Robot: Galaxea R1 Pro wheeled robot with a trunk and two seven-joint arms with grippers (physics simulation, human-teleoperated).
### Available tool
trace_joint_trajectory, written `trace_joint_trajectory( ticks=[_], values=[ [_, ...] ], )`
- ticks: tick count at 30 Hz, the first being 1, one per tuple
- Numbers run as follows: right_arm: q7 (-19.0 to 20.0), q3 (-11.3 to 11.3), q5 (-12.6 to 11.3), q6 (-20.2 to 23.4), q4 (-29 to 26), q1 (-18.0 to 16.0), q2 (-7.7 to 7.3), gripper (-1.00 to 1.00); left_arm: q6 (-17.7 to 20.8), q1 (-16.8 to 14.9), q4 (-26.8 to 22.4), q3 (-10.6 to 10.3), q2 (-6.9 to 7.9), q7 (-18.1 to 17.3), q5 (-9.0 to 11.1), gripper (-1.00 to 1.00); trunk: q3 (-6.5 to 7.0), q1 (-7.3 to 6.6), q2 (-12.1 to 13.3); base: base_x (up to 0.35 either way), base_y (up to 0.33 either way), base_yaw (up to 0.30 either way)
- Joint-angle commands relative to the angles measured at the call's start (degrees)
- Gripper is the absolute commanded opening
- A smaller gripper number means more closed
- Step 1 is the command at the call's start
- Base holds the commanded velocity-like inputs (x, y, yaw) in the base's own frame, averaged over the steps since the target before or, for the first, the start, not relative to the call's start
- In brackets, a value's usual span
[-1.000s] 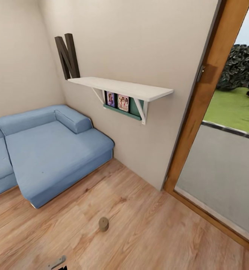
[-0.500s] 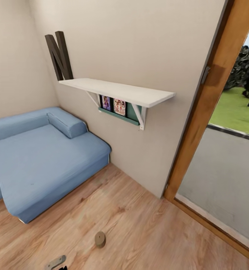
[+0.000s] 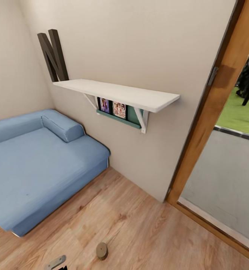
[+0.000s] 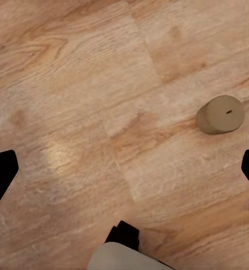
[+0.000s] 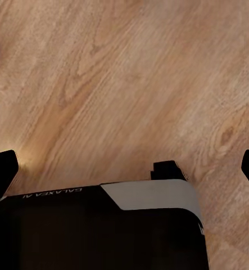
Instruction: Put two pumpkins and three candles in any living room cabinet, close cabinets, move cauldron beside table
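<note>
A small stubby tan-grey candle (image 3: 102, 250) stands upright on the wood floor, close in front of me near the lower edge of the head view. The left wrist view shows the same candle (image 4: 221, 114) ahead of my left gripper (image 4: 124, 174) and off to one side. That gripper hangs open above bare floor with nothing between its fingers. My right gripper (image 5: 124, 171) is open too, over the floor and my own black base (image 5: 102, 230). The pumpkins, the cabinet, the cauldron and the table are out of view.
A blue sofa (image 3: 38, 165) fills the left. A white wall shelf (image 3: 120, 93) with a dark letter N (image 3: 53, 56) on it juts out from the beige wall ahead. A wooden door frame (image 3: 210, 112) with glass stands at the right. Wood floor (image 3: 146, 232) lies between them.
The whole head view has shifted: the camera has moved toward the wall, so the sofa, shelf and candle sit lower and nearer in the picture. The candle itself has not rolled.
</note>
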Motion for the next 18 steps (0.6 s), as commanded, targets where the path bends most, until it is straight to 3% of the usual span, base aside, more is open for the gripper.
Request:
trace_joint_trajectory(
  ticks=[1, 6, 18],
  values=[
    [-0.28, 0.62, -0.44, -0.17, -0.04, -0.04, 0.01, 1.0, -0.14, -0.03, -0.01, -0.49, 0.03, 0.28, 0.4, 1.0, -0.06, 0.02, -0.05, 0.153, 0.253, -0.001],
    [-0.36, 0.94, -0.29, -0.22, 0.02, -0.04, -0.02, 1.0, -0.14, -0.03, -0.01, -0.49, 0.03, 0.28, 0.44, 1.0, -0.06, 0.02, -0.05, 0.255, 0.134, 0.032],
    [-0.37, 0.98, -0.27, -0.23, 0.04, -0.05, -0.05, 1.0, -0.17, -0.03, -0.01, -0.49, 0.03, 0.28, 0.2, 1.0, -0.06, 0.02, -0.05, 0.179, 0.007, 0.267]
  ],
)
